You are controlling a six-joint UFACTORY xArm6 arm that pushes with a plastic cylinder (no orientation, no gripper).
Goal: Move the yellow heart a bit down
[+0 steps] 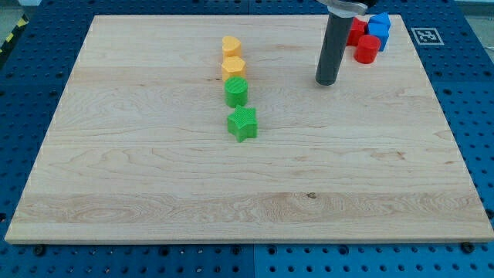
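The yellow heart (231,45) lies near the top middle of the wooden board (154,193), at the head of a short column of blocks. Directly below it, close or touching, is a second yellow block (233,68), roughly hexagonal. Below that are a green round block (236,91) and a green star (242,123). My tip (326,82) rests on the board well to the right of the column, about level with the gap between the lower yellow block and the green round block. It touches no block.
A cluster sits at the board's top right corner: a red cylinder (367,49), another red block (356,32) partly hidden behind the rod, and a blue block (379,28). A fiducial marker (426,35) lies off the board's right edge.
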